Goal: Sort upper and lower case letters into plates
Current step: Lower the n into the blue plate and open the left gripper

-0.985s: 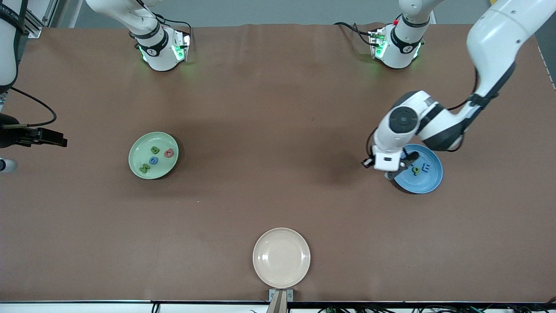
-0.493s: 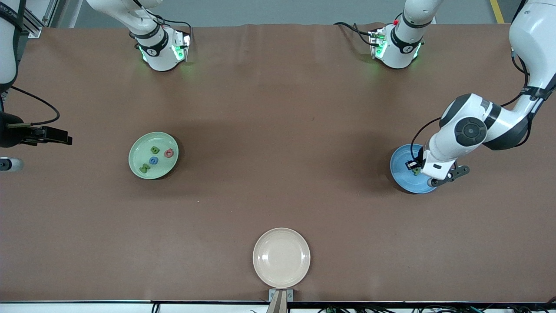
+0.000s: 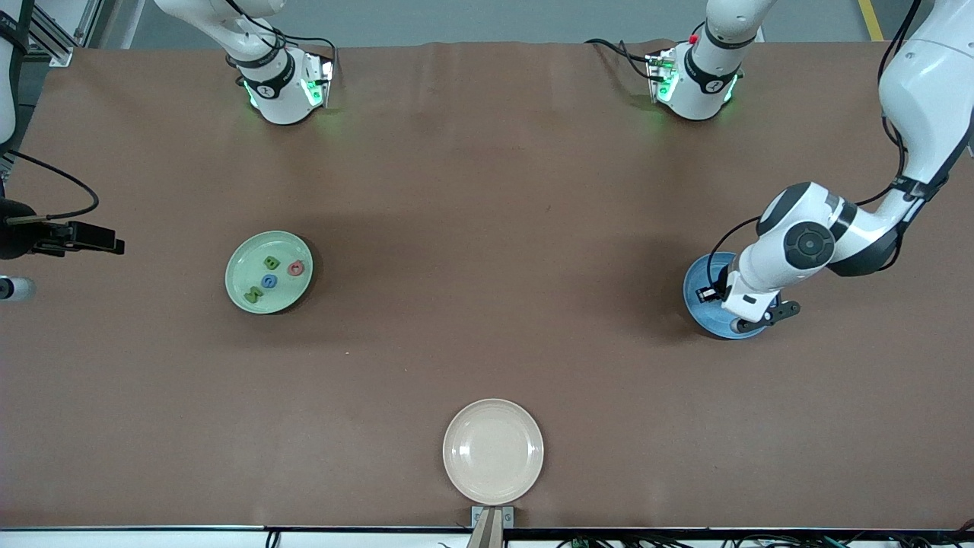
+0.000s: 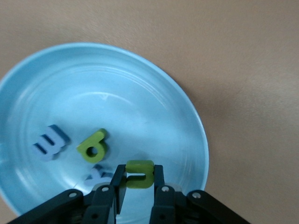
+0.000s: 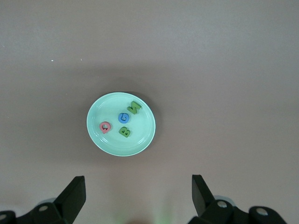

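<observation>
1. The left gripper (image 4: 139, 186) is hanging low over the blue plate (image 4: 154, 102), its fingers (image 4: 161, 193) clenched on a small green letter (image 4: 139, 173) pinched between the two tips.
2. Directly under and just beside that gripper, three more letters are lying in the blue plate: a green letter with a round hole (image 4: 92, 145), a pale blue letter (image 4: 50, 143) shaped like an E or a 3, and another pale blue letter (image 4: 100, 175) partly hidden by the gripper fingers.
3. In the front view, the left arm's wrist is covering most of the blue plate (image 3: 696, 285), which is sitting toward the left arm's end of the bench (image 3: 487, 228); the letters in it cannot be seen from there.
4. The right gripper (image 5: 138, 196) is waiting high over the bench with its fingers (image 5: 74, 193) spread wide and nothing between them.
5. Below the right gripper, the pale green plate (image 5: 140, 135) is resting toward the right arm's end of the bench, well apart from the blue plate.
6. Four letters are lying in the pale green plate: a green B (image 3: 271, 262), a pink-red letter (image 3: 296, 267), a blue letter (image 3: 268, 281) and a green N (image 3: 253, 294).
7. A cream plate (image 3: 493, 451) is sitting nearer to the front camera than both coloured plates, between them along the bench.
</observation>
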{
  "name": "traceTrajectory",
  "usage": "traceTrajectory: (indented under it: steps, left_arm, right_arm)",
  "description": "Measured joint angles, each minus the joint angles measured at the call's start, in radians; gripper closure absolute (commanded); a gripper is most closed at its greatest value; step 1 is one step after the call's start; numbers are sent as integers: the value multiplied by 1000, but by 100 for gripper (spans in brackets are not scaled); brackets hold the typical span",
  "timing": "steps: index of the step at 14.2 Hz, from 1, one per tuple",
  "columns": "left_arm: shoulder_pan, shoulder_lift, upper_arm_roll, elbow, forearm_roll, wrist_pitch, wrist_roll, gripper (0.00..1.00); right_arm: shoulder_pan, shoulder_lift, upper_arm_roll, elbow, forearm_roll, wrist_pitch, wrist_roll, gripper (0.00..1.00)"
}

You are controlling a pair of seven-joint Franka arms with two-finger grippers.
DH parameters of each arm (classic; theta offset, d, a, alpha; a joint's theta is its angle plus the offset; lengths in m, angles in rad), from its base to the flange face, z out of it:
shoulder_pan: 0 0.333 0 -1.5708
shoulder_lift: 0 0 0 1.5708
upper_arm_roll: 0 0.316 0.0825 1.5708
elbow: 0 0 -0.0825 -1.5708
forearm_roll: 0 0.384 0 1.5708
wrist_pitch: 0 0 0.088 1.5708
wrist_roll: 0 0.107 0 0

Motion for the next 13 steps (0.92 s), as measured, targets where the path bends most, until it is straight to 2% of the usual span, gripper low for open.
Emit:
traceTrajectory:
  steps: [1, 2, 3, 4, 8, 13]
  left_arm:
    - [-14, 2, 15, 0, 0, 7, 0, 77]
    - [-19, 3, 20, 0, 0, 9, 0, 56]
    - [-19, 3, 21, 0, 0, 9, 0, 19]
    - [-19, 3, 21, 2, 0, 10, 0, 6]
    - [-15, -14, 21, 21, 1, 6, 0, 3]
    - [-15, -43, -4, 52, -13, -68, -6, 0]
  right_arm:
    - [-1, 0, 1, 2, 0, 0, 0, 0]
    - [-1, 0, 2, 5, 0, 0, 0, 0]
    - [-1, -2, 4, 7, 0, 0, 0, 0]
    - [-2, -7, 11, 9, 0, -2, 1, 0]
    - [-2, -64, 62, 10, -17, -34, 69, 0]
    - [-2, -164, 74, 1, -19, -120, 76, 0]
